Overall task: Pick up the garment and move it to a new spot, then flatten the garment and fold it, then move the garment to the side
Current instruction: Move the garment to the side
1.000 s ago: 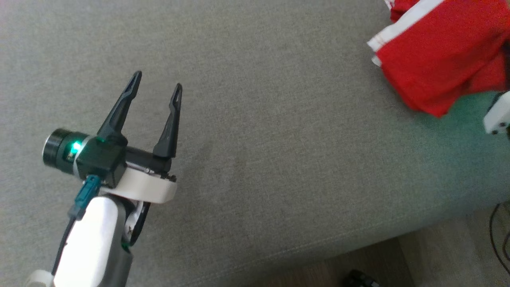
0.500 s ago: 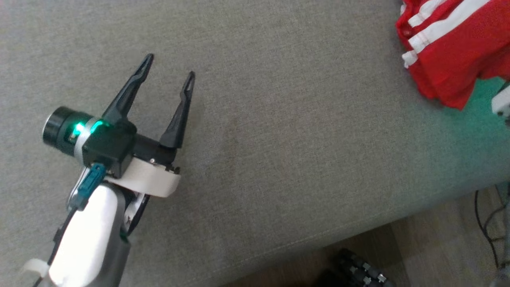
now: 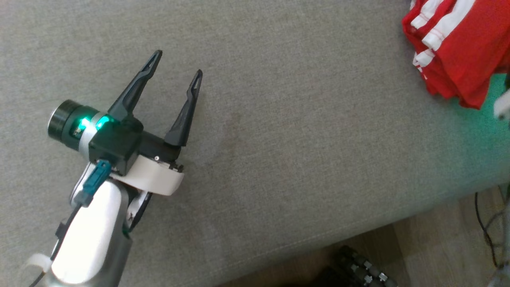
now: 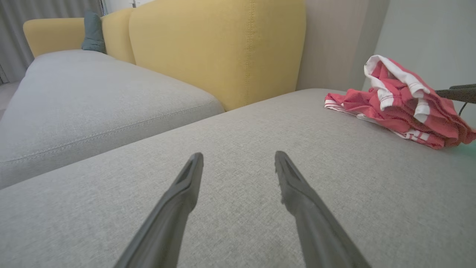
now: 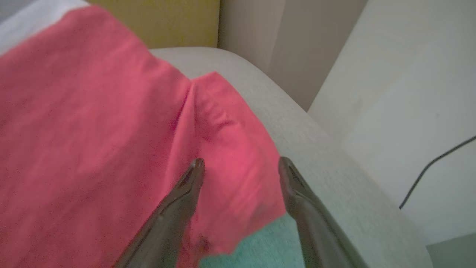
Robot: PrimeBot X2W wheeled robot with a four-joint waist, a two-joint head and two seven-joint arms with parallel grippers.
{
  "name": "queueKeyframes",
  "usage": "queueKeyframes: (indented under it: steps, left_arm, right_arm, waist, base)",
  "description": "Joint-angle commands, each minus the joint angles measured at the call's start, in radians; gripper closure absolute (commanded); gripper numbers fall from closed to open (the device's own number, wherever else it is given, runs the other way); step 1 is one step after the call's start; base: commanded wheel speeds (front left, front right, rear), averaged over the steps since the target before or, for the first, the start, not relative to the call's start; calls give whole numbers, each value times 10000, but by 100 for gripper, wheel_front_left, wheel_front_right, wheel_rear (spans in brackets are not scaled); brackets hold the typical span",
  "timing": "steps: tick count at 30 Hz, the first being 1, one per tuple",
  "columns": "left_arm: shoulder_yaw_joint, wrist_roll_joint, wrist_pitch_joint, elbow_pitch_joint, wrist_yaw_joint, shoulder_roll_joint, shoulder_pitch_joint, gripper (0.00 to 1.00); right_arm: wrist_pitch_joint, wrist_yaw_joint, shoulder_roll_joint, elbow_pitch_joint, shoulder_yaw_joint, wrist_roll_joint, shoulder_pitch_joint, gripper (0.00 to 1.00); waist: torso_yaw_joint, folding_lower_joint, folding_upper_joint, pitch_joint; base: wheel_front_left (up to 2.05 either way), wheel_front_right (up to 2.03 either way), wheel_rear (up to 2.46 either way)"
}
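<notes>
We see a red fabric garment [image 3: 454, 48] banded with white stripes, a plain pale grey woven sofa seat [image 3: 279, 119], a mustard-yellow upholstered backrest [image 4: 215, 52] and a small blue-grey pillow [image 4: 93, 31]. Our left end effector [image 3: 178, 61] is black-fingered, with a white collar [image 3: 149, 179], a teal plug [image 3: 95, 181] and a green light [image 3: 101, 121]; the right end effector [image 5: 241, 160] has dark grey fingers [image 5: 174, 208].
</notes>
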Motion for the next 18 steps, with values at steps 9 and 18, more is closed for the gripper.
queueKeyframes:
  steps: [9, 18]
  left_arm:
    - [456, -407, -410, 115, 488, -146, 327, 0]
    - [1051, -956, -564, 352, 1158, -419, 1234, 0]
  right_arm:
    - [-863, -9, 460, -2184, -378, -150, 2399, 0]
    - [-1051, -9, 1458, -5717, 927, -156, 4568, 0]
  waist:
    - [472, -1, 0, -1085]
    - [1228, -1, 0, -2109]
  base:
    - [0, 0, 0]
    - [0, 0, 0]
